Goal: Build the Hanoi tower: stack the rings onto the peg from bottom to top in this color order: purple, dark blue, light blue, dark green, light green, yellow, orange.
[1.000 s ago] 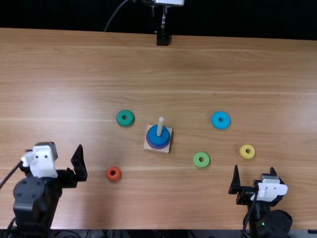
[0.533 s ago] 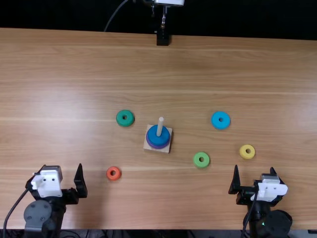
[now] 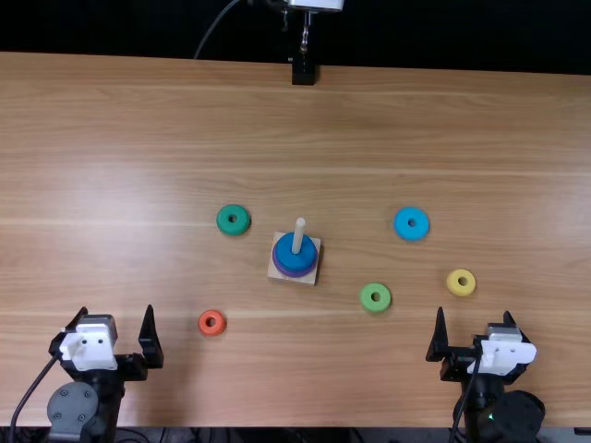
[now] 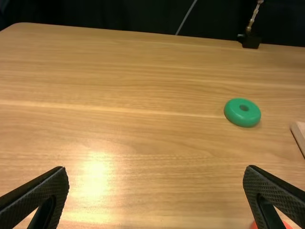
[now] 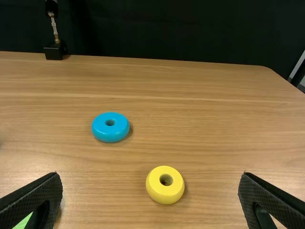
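Note:
My left gripper (image 3: 114, 323) is open and holds nothing at the near left in the top view; its wrist view shows the left gripper (image 4: 156, 174) spread wide. At the near right, my right gripper (image 3: 473, 325) is open, as is the right gripper (image 5: 150, 179) in its wrist view. The peg (image 3: 299, 236) carries a dark blue ring (image 3: 295, 258) over a purple ring (image 3: 289, 272). Around it lie a dark green ring (image 3: 234, 220), a light blue ring (image 3: 411, 223), a yellow ring (image 3: 461, 282), a light green ring (image 3: 376, 297) and an orange-red ring (image 3: 211, 323).
The peg's square wooden base (image 3: 309, 277) sits mid-table. A black stand (image 3: 304, 71) is at the table's far edge, and a cable (image 3: 35, 383) runs beside the left arm.
My left gripper has drawn back toward the table's near edge, mostly in the first half second, and stayed open. The right arm and the rings have kept still.

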{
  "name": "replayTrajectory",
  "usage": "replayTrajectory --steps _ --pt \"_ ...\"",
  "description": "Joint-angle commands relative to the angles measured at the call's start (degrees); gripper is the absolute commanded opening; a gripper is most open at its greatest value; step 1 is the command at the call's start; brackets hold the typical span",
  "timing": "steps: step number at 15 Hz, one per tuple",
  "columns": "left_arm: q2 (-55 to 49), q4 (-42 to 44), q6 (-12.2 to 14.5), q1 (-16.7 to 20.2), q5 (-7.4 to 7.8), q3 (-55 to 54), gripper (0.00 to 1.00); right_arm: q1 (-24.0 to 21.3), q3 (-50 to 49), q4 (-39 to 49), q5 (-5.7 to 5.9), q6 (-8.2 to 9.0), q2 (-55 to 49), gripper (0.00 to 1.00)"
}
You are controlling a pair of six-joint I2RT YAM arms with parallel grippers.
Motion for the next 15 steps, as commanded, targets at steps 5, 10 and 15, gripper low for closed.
replayTrajectory --steps 5,10,15 --pt "-2.17 -7.46 0.83 0.30 -0.07 -5.54 1.00 -0.01 -4.05 -4.00 -0.13 0.01 -0.69 1.00" --pt "-2.17 -7.46 0.83 0.30 -0.18 -5.54 1.00 -0.01 -4.05 -4.00 -0.03 0.01 -0.69 1.00" --pt "-2.17 -7.46 0.83 0.30 -0.18 -5.54 1.00 -0.01 -4.05 -4.00 -0.13 0.01 -0.69 1.00"
